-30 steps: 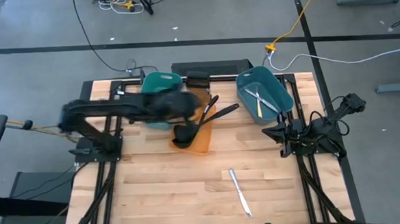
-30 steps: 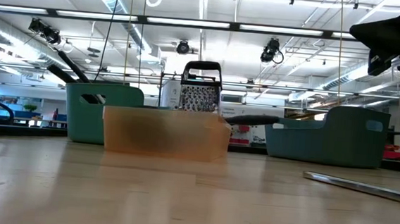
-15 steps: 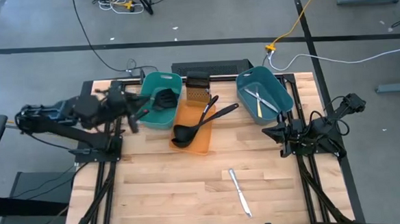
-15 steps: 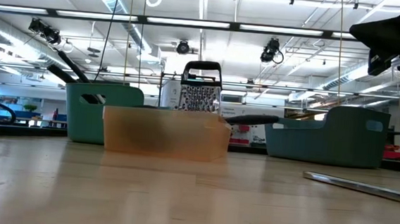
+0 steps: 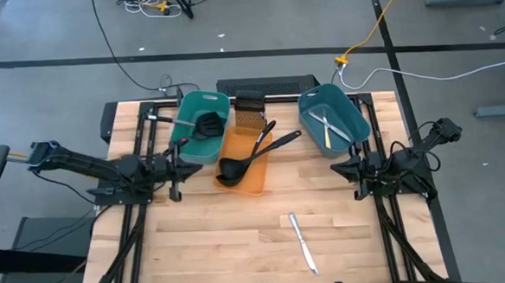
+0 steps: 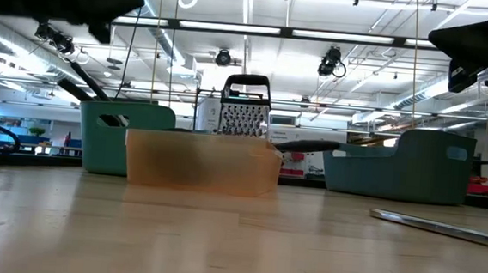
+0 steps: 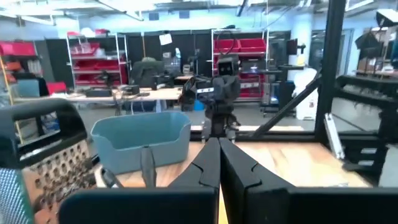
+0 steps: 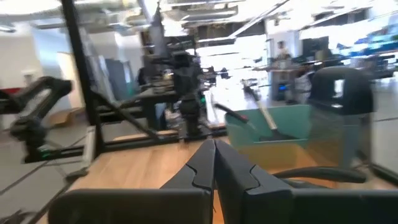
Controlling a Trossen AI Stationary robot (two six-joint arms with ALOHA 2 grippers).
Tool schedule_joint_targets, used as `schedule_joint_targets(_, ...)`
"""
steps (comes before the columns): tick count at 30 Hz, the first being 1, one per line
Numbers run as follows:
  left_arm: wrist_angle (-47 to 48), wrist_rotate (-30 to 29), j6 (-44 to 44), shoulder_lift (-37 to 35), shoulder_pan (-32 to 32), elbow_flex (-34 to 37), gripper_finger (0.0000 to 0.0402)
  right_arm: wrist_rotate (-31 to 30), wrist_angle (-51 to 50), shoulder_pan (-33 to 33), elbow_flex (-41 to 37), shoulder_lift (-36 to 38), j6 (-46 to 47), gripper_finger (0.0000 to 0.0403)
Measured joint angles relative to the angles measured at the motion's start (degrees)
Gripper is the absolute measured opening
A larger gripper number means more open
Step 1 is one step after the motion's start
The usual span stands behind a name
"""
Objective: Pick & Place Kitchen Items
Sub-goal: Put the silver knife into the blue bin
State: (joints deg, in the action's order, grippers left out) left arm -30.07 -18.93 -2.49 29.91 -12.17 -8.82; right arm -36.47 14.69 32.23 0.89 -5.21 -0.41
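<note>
Silver knife [image 5: 303, 242] on table, well apart from both closed end effectors.

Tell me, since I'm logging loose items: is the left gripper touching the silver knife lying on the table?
Apart. The high view shows the left gripper, shut and empty, beside the teal tub, with bare wood between it and the silver knife.

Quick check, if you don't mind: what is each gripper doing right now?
Left gripper: shut, holding nothing, beside the teal tub.
Right gripper: shut, empty, parked at the table's right edge.
</note>
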Motion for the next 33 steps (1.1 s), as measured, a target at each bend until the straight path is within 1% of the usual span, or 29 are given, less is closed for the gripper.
schedule_joint_targets(2,-3.8,-0.6,-1.1,0.0,0.1,3.4,0.0001,1.4,-0.9,0.0,0.0,0.0,1.1,0.001)
schedule_joint_targets(5,-5.9,-1.7,-1.5,0.0,0.1,6.0,0.0001,1.5,-4.7,0.0,1.6,-1.0,2.2,0.0006)
schedule_joint_targets(8,-5.6,-2.4,-1.4,0.0,0.1,6.8,0.0001,1.4,-7.6,0.0,4.8,-3.6,2.9,0.0005)
schedule_joint_targets(11,-5.9,-1.8,-1.5,0.0,0.2,6.7,0.0002,1.4,-10.7,0.0,8.9,-7.1,2.9,0.0005)
schedule_joint_targets(15,-5.8,-0.7,-1.0,0.0,0.1,6.7,0.0009,1.6,-20.5,0.0,15.8,-13.7,4.5,0.0004)
schedule_joint_targets(17,-5.8,-0.7,-0.9,0.0,0.1,6.7,0.0013,1.6,-24.5,0.0,19.7,-19.3,6.0,0.0004)
schedule_joint_targets(19,-5.8,-0.7,-0.8,0.0,0.1,6.7,0.0013,3.4,-29.4,0.0,23.8,-25.5,7.8,0.0005)
schedule_joint_targets(22,-5.7,-0.7,-0.5,0.0,0.1,6.7,0.001,8.1,-36.1,0.0,30.3,-36.5,10.1,0.0006)
schedule_joint_targets(24,-5.7,-0.7,0.3,0.0,0.1,6.7,0.0008,12.9,-41.4,0.0,34.6,-43.7,10.3,0.0007)
schedule_joint_targets(26,-5.3,-0.7,0.6,0.0,0.1,6.7,0.0008,16.2,-45.7,0.0,38.5,-50.7,8.6,0.001)
schedule_joint_targets(28,-5.1,-0.7,0.8,0.0,0.1,6.7,0.0009,18.0,-47.9,0.0,42.0,-56.8,6.7,0.0021)
schedule_joint_targets(30,-4.8,-0.7,1.8,0.0,0.1,6.7,0.0011,19.7,-49.0,0.0,45.5,-62.4,3.1,0.004)
schedule_joint_targets(33,-4.8,-0.7,2.5,0.0,0.1,6.7,0.0012,20.0,-51.5,0.0,50.3,-69.4,-3.8,0.0082)
